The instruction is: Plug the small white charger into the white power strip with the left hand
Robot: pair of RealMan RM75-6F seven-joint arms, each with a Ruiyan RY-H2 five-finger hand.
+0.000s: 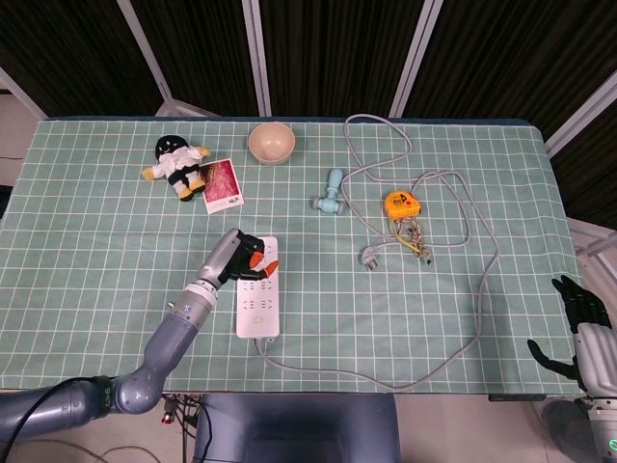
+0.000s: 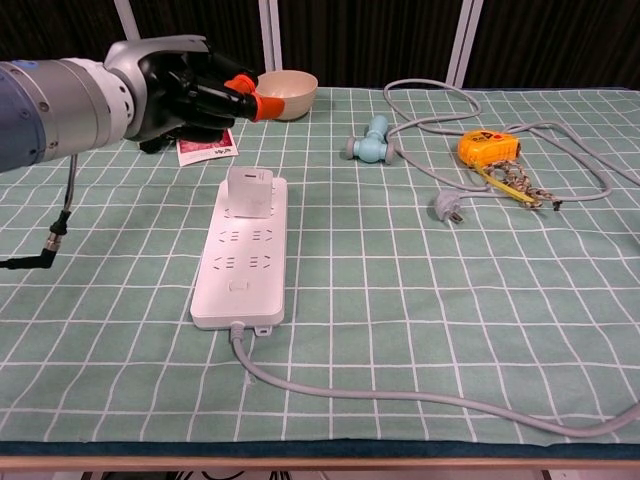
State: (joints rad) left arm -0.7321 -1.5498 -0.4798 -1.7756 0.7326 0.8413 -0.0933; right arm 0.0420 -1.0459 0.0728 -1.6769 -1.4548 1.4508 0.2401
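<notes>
The small white cube-shaped charger (image 2: 249, 192) is seen seated upright at the far end of the long white plastic power strip (image 2: 244, 262) on the green-checked counter (image 2: 420, 300). The left hand (image 2: 195, 85), fingers curled on nothing, is poised above it. Light, rigid and smooth, the charger is judged best pinched by opposite side faces.

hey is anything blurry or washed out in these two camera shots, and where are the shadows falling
Head view: sharp, evenly lit; the left hand covers the charger on the power strip. Chest view: the left hand looms large and slightly soft; the charger is crisp and casts a faint shadow on the strip. No glare in either.
</notes>
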